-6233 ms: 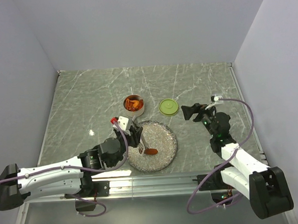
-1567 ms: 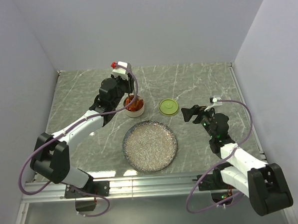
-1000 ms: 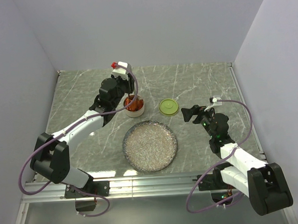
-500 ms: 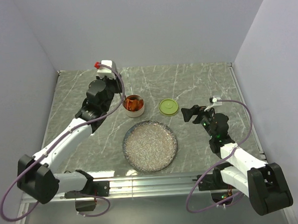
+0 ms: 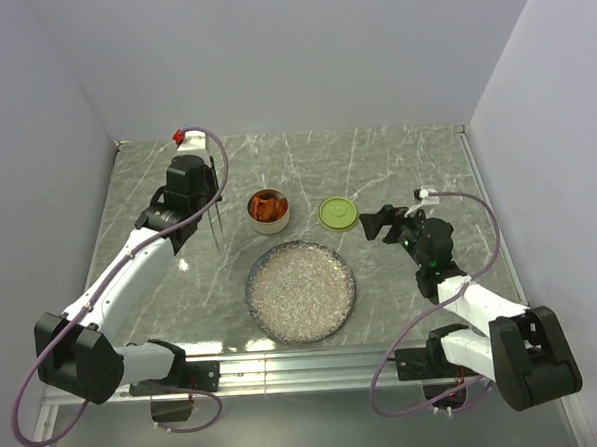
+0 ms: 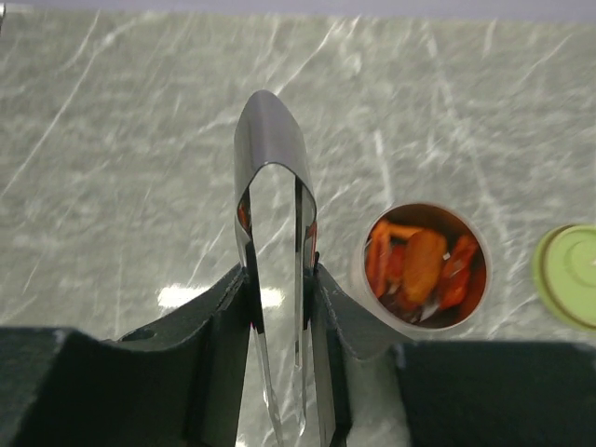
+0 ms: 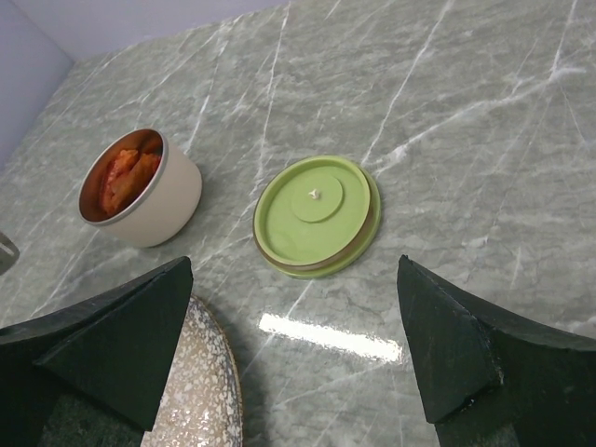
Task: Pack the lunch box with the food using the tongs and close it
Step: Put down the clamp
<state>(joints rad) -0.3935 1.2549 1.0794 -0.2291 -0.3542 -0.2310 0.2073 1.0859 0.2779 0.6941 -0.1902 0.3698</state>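
The lunch box [image 5: 268, 211], a small round tin, stands open behind the plate, with the orange-red food [image 5: 268, 206] inside. My left gripper [image 5: 203, 191] hangs left of it, shut on the tongs [image 5: 216, 223], whose thin arms point down at the table. In the left wrist view the tongs [image 6: 273, 177] sit between my fingers [image 6: 219, 312], empty, and the lunch box [image 6: 374, 317] with food [image 6: 424, 264] is to the right. The green lid [image 5: 338, 213] lies flat right of the tin. My right gripper [image 5: 379, 222] is open, low beside the lid [image 7: 317, 214], touching nothing.
A speckled grey plate [image 5: 301, 291] lies at centre front with nothing on it; its rim [image 7: 200, 391] shows by my right gripper's left finger [image 7: 112, 335]. White walls close the marble table on three sides.
My left arm has swung left, away from above the lunch box, carrying the tongs. The orange piece seen earlier on the plate is gone. My right gripper has barely moved.
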